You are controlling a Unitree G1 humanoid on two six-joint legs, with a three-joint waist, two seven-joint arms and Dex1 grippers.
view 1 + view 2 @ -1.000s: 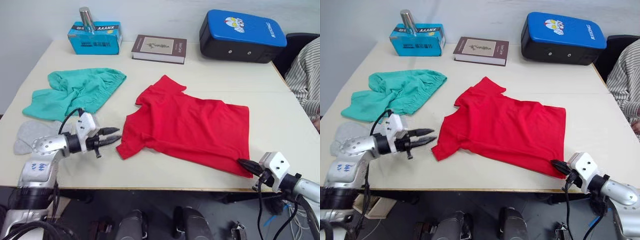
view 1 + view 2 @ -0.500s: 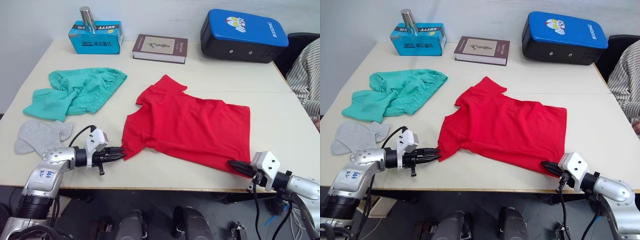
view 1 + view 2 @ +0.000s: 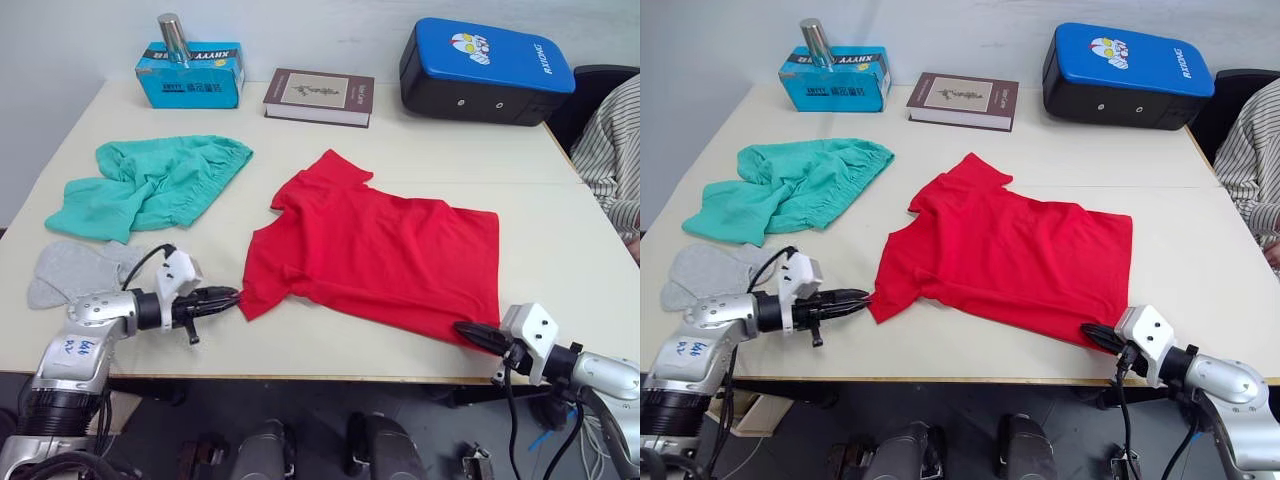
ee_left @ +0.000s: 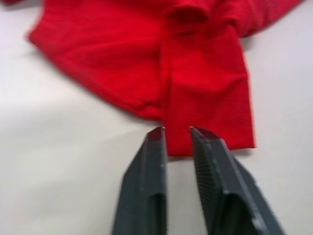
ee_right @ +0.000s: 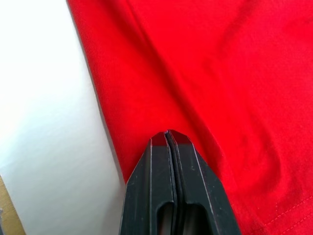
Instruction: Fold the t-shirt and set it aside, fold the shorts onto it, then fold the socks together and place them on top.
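Note:
The red t-shirt (image 3: 380,250) lies spread flat in the middle of the table. My left gripper (image 3: 232,294) lies low on the table at the near sleeve's hem. Its fingers (image 4: 155,147) are narrowly open, with the hem's edge showing between the tips. My right gripper (image 3: 465,328) is at the shirt's near right bottom corner, its fingers (image 5: 168,133) pressed shut on the red cloth, which creases around the tips. The teal shorts (image 3: 150,185) lie crumpled at the left. The grey socks (image 3: 75,272) rest in front of them, beside my left arm.
Along the table's far edge stand a blue tissue box (image 3: 190,75) with a metal cylinder (image 3: 173,38) on it, a brown book (image 3: 318,96) and a blue-and-black case (image 3: 485,70). A person in a striped sleeve (image 3: 615,150) sits at the right. Both grippers are close to the table's front edge (image 3: 330,378).
My left gripper has dropped to the table, moved to the sleeve's hem and narrowed. My right gripper has slid left, staying on the shirt's bottom corner.

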